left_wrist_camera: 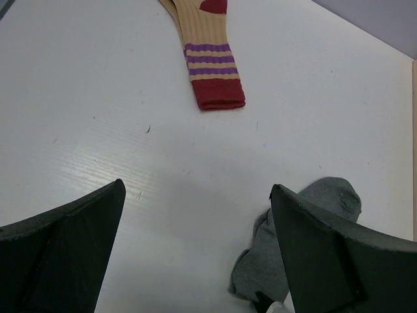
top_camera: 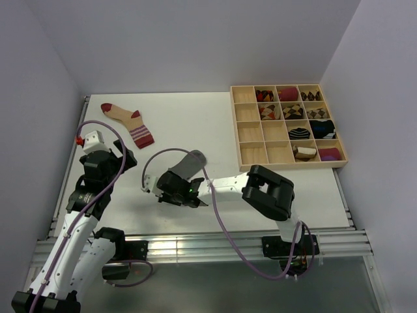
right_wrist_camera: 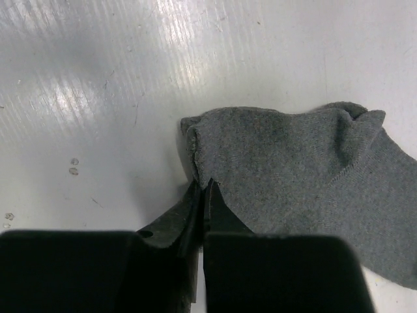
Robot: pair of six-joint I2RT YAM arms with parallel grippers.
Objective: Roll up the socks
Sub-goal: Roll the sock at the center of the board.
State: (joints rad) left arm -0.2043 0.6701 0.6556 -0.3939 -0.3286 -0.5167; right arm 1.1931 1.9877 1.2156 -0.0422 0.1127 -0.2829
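Note:
A plain grey sock (top_camera: 190, 161) (right_wrist_camera: 293, 156) lies flat mid-table. My right gripper (top_camera: 171, 181) (right_wrist_camera: 206, 186) is at its near-left end, jaws pressed together on the fabric edge. A beige sock (top_camera: 127, 120) (left_wrist_camera: 208, 65) with dark-red toe, heel and striped cuff lies flat at the back left. My left gripper (top_camera: 107, 153) (left_wrist_camera: 195, 215) hovers wide open over bare table between the two socks, holding nothing. The grey sock (left_wrist_camera: 260, 261) shows partly behind its right finger (left_wrist_camera: 339, 261).
A wooden compartment tray (top_camera: 287, 163) stands at the back right, with rolled sock bundles in several cells, among them argyle, magenta, black and striped ones. The table's left rail (top_camera: 68, 163) runs close beside the left arm.

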